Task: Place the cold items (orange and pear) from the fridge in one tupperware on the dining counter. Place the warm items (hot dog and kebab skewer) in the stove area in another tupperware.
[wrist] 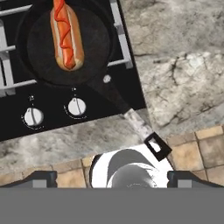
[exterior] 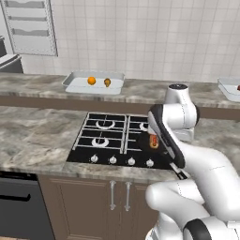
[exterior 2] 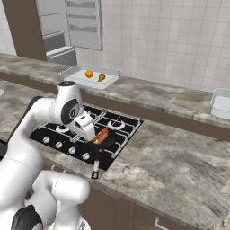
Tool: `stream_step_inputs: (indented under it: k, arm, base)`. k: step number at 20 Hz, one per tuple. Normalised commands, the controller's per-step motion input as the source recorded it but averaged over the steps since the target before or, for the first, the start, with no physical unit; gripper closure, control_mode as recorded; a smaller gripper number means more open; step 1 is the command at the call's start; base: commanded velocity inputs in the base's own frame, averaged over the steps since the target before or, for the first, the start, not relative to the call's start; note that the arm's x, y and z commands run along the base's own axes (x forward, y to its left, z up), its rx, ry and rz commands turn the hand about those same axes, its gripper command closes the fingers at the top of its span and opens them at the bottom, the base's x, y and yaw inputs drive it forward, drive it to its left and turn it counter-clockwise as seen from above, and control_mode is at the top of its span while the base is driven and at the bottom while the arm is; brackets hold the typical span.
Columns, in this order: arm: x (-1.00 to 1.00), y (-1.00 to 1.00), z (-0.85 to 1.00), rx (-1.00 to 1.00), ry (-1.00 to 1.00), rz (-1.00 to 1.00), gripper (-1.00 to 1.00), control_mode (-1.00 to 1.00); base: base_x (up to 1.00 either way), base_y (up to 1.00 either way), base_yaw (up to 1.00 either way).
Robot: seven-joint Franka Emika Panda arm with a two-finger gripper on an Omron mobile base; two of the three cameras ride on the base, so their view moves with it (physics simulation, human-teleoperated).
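An orange (exterior: 91,80) (exterior 2: 89,73) and a pear (exterior: 108,82) (exterior 2: 101,77) lie side by side in a pale tupperware (exterior: 75,84) (exterior 2: 72,72) on the raised back counter. The hot dog (wrist: 66,35) (exterior: 153,140) (exterior 2: 100,134) rests in a black pan (wrist: 96,43) on the stove's front right burner. My gripper (wrist: 113,179) hangs open above the stove's front edge, short of the pan, with nothing between its fingertips (wrist: 41,178). A second tupperware (exterior: 228,88) (exterior 2: 221,104) stands far right on the back counter, a reddish bit at its cut-off edge. The kebab skewer is that reddish bit, mostly out of view.
The pan's handle (wrist: 131,116) (exterior 2: 95,168) juts out past the counter's front edge. Stove knobs (wrist: 76,106) line the front of the black cooktop (exterior: 108,136). The fridge (exterior 2: 83,22) stands open at the back left. Marble counter (exterior 2: 170,157) stretches right of the stove.
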Motion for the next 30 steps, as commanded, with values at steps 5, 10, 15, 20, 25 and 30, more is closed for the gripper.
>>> stream_step_inputs:
  k: [5, 10, 15, 20, 25, 30]
  arm:
    - [0.58, 0.00, -0.36, 0.00, 0.00, 0.01, -1.00, -1.00]
    - [0.52, 0.00, -0.37, 0.00, 0.00, 0.05, -1.00, -1.00]
    - [0.38, -0.04, -0.35, 0.00, 0.00, 0.01, -1.00, -1.00]
    - [0.39, -0.07, -0.18, 0.00, 0.00, 0.00, -1.00, -1.00]
    - [0.26, -0.05, -0.14, 0.00, 0.00, 0.00, -1.00, -1.00]
    - [0.32, -0.01, -0.14, 0.00, 0.00, 0.00, -1.00, -1.00]
  base:
    - [0.00, 0.00, 0.00]
    - [0.00, 0.00, 0.00]
    - [0.00, 0.00, 0.00]
    - [0.00, 0.00, 0.00]
    - [0.00, 0.00, 0.00]
    - [0.00, 0.00, 0.00]
